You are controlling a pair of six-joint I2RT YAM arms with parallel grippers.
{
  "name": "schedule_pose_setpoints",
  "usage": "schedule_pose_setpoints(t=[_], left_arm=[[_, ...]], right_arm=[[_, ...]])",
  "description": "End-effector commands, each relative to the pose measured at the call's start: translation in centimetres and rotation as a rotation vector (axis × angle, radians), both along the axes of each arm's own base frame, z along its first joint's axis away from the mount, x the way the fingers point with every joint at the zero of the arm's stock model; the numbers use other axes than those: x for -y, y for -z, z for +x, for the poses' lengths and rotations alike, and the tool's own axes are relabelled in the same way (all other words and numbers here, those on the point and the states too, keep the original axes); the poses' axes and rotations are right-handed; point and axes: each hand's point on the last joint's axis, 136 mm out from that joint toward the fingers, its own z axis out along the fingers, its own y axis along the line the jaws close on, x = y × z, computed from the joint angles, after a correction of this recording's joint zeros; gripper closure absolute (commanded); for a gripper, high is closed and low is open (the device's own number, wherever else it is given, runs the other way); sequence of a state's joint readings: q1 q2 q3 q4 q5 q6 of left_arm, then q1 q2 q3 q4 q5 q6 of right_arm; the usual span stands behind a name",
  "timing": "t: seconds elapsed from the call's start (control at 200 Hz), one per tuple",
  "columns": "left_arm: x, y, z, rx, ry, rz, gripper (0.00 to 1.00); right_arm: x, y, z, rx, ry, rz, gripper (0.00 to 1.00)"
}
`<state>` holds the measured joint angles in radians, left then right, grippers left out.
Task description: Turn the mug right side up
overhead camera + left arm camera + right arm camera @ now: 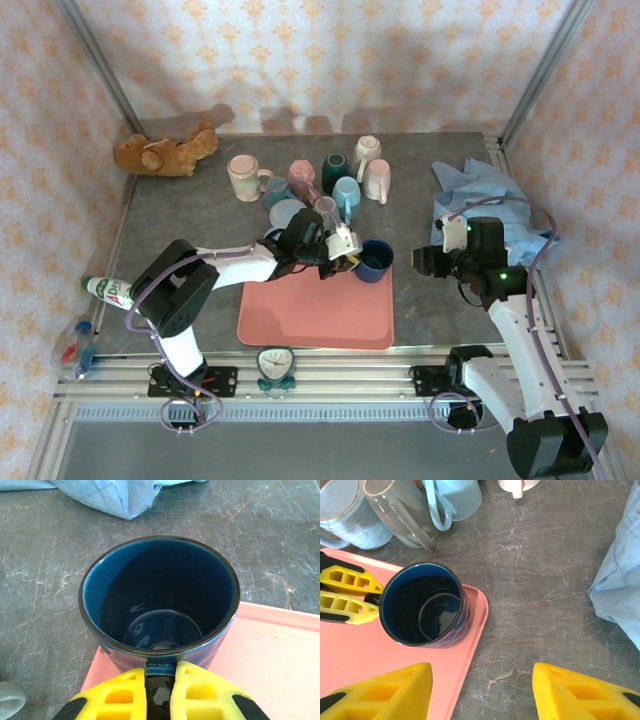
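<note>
Left end effector [160, 680] pinching mug [150, 625], rim up

There are 9 mugs [375, 260], 1 tray [315, 320], 1 teddy bear [165, 153], 1 cloth [480, 185] and 1 bottle [105, 290].

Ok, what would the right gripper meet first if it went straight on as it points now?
Most likely the bare grey marbled tabletop, just right of the pink plastic tray's corner. The right gripper is open, and the dark blue ceramic mug sits left of that line, though depth is hard to judge.
</note>
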<state>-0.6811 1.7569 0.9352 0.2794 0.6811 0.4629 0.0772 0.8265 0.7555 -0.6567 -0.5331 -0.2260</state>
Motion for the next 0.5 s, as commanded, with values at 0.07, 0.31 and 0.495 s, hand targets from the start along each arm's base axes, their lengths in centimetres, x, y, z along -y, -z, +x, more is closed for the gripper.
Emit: schedule_pose_setpoints(t=[0.07, 0.31, 0.495], left_arm=[[1.6, -2.5, 0.2, 0.054, 0.070, -0.056, 0.80], [1.0, -1.6, 0.0, 0.062, 0.078, 0.002, 0.71], [0.3, -0.9, -0.1, 0.081, 0.073, 0.043, 0.66]], right_arm=[[0.7, -0.3, 0.3, 0.019, 0.040, -0.011, 0.44], [0.9, -0.4, 0.5, 0.018, 0.060, -0.015, 0.43], [1.4, -0.7, 0.6, 0.021, 0.086, -0.033, 0.41]])
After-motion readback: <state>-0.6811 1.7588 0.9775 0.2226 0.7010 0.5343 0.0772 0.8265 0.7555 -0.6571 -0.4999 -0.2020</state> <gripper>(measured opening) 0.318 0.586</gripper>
